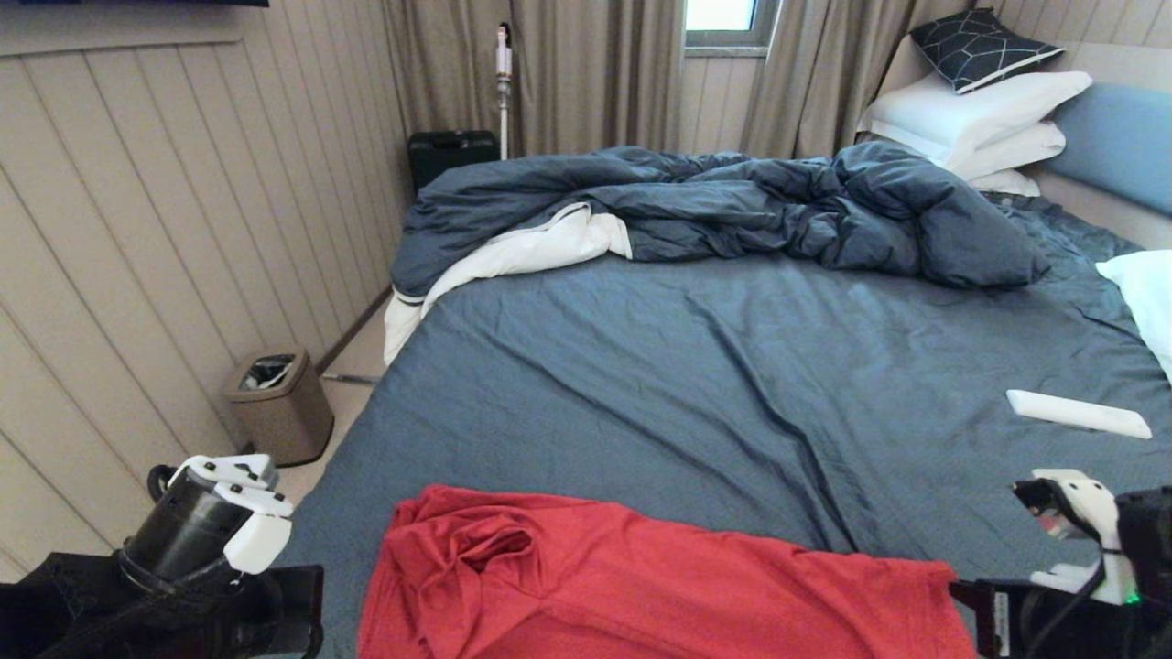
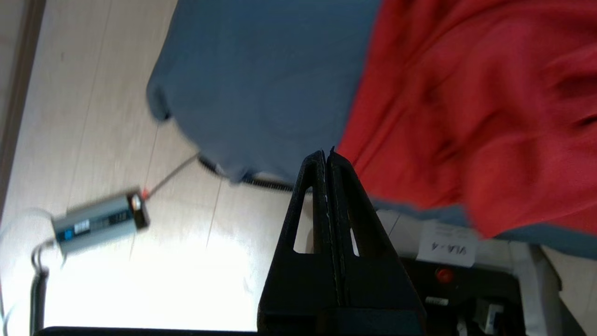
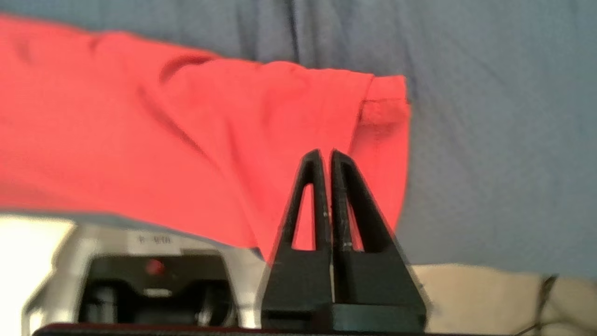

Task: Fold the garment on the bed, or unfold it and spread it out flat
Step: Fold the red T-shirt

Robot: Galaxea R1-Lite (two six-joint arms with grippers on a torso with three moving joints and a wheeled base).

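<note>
The room is softly lit, with daylight coming from the window [image 1: 723, 20] at the back. The head view is sharp. Both wrist views are blurry. The floor [image 2: 140, 261] shines with bright white glare.

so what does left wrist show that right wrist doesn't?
Left wrist only: a grey box-shaped device on a cable, the bed's corner, and the shut, empty left gripper. Right wrist only: the T-shirt's hemmed edge and the shut, empty right gripper. Both: the floor and the red T-shirt on the blue-grey sheet.
</note>
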